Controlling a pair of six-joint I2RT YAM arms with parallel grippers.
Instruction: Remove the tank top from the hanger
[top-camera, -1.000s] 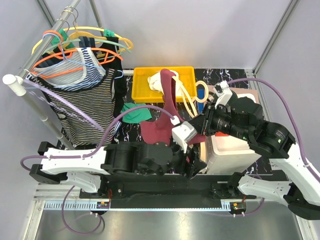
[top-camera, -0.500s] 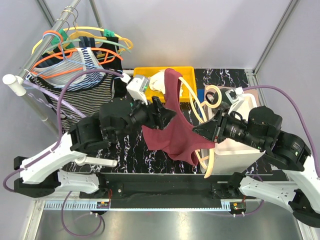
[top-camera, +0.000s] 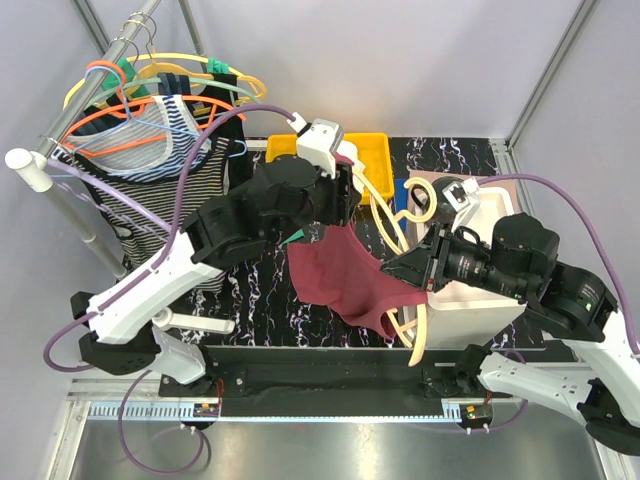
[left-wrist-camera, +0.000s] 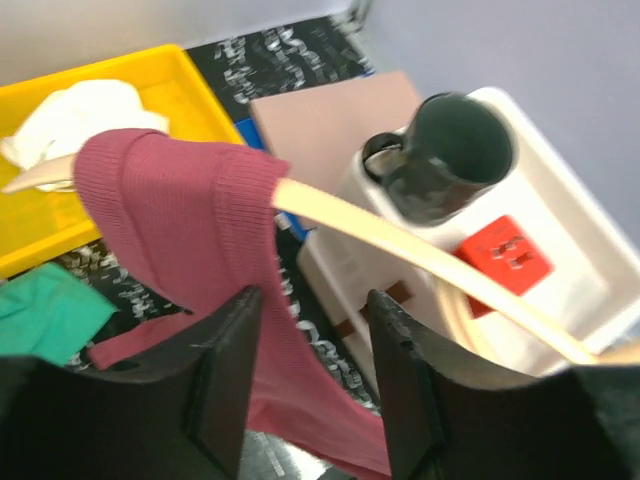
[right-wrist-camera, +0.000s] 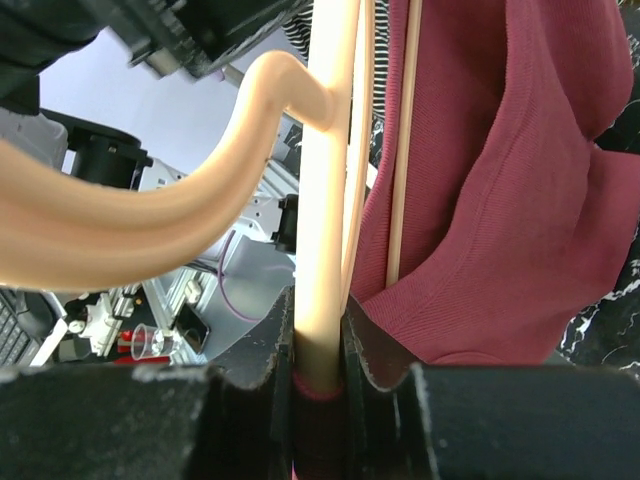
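The maroon tank top (top-camera: 340, 280) hangs from a cream hanger (top-camera: 398, 215) held up over the middle of the table. My right gripper (top-camera: 402, 270) is shut on the hanger's shaft, as the right wrist view (right-wrist-camera: 320, 360) shows close up, with the tank top (right-wrist-camera: 490, 200) draped beside it. My left gripper (top-camera: 345, 200) is raised above the top's upper strap. In the left wrist view the left gripper (left-wrist-camera: 312, 390) is open and empty. One strap of the tank top (left-wrist-camera: 180, 210) loops over the hanger's arm (left-wrist-camera: 400, 245) just beyond the fingers.
A yellow bin (top-camera: 375, 150) with white cloth (left-wrist-camera: 70, 120) stands at the back. A green cloth (left-wrist-camera: 45, 310) lies by it. A white box (top-camera: 470, 300) holding a black mug (left-wrist-camera: 445, 155) stands at right. A rack with hangers and striped garments (top-camera: 150, 140) stands at left.
My left arm has risen from low at the front and swung back toward the yellow bin, above the tank top. The right gripper still holds the hanger, shifted slightly; the top hangs about as before.
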